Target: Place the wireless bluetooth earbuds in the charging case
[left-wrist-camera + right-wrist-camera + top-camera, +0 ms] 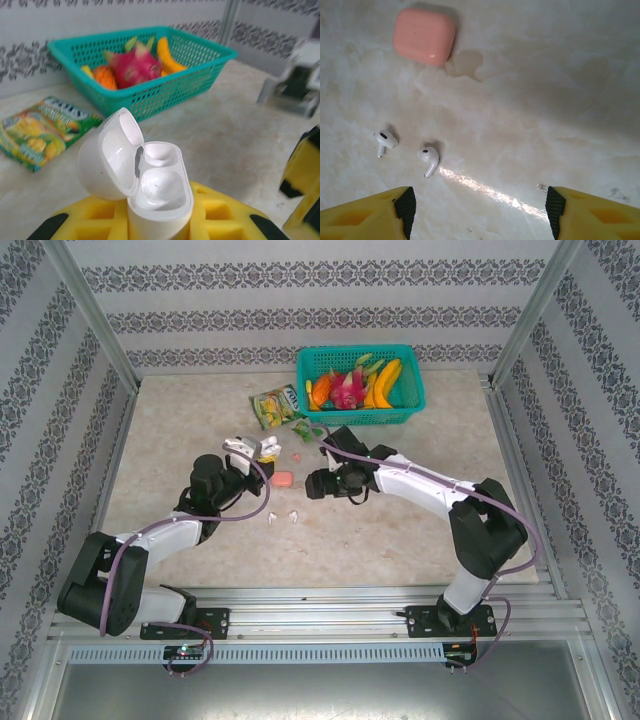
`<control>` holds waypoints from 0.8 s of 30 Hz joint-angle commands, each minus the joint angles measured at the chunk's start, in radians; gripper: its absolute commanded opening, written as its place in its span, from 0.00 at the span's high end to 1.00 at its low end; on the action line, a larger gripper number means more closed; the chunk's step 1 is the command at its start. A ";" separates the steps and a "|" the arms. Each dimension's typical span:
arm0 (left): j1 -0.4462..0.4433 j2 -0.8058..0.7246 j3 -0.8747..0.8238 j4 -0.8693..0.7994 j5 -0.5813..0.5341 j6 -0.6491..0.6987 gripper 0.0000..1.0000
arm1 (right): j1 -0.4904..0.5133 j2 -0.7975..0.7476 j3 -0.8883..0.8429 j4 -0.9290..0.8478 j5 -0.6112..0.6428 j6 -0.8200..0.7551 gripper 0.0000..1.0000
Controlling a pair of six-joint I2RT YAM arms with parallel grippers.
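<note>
**Item:** one small white stemmed plastic earbud (429, 160) and a second white earbud (385, 140), lying loose and just beside each other on the pale marble-patterned bench (545, 100).

**Bearing:** ahead of the right gripper (479, 210), offset toward the left arm's side. The stems run roughly toward the gripper, crosswise to its closing line.

**Right gripper:** jaws wide apart and empty. This is the free arm and the nearer one.

**Left gripper** (160, 225)**:** clamped on the glossy white plastic charging case (155, 185), with the lid hinged open and both wells empty and facing up.

**Clearance:** bare bench surrounds both earbuds. The closed pink rounded plastic case (424, 36) lies well apart beyond them, and the teal plastic basket (360, 385) and green snack packet (275, 405) sit far back.

**Judgement:** a sideways shift is needed before descent.
</note>
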 commanded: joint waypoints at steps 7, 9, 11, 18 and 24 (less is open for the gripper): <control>0.049 -0.016 -0.033 0.282 0.123 0.005 1.00 | 0.077 0.029 0.018 0.047 0.017 -0.003 0.31; 0.064 -0.017 -0.037 0.305 0.133 -0.006 1.00 | 0.097 0.042 0.033 0.048 0.024 -0.003 0.32; 0.080 -0.014 -0.035 0.322 0.137 -0.019 1.00 | 0.112 0.060 0.049 0.047 0.027 0.014 0.34; 0.149 -0.009 -0.023 0.359 0.142 -0.065 1.00 | 0.182 0.113 0.134 0.015 0.058 0.166 0.42; 0.211 0.004 -0.017 0.417 0.123 -0.121 1.00 | 0.226 0.187 0.244 -0.076 0.110 0.356 0.46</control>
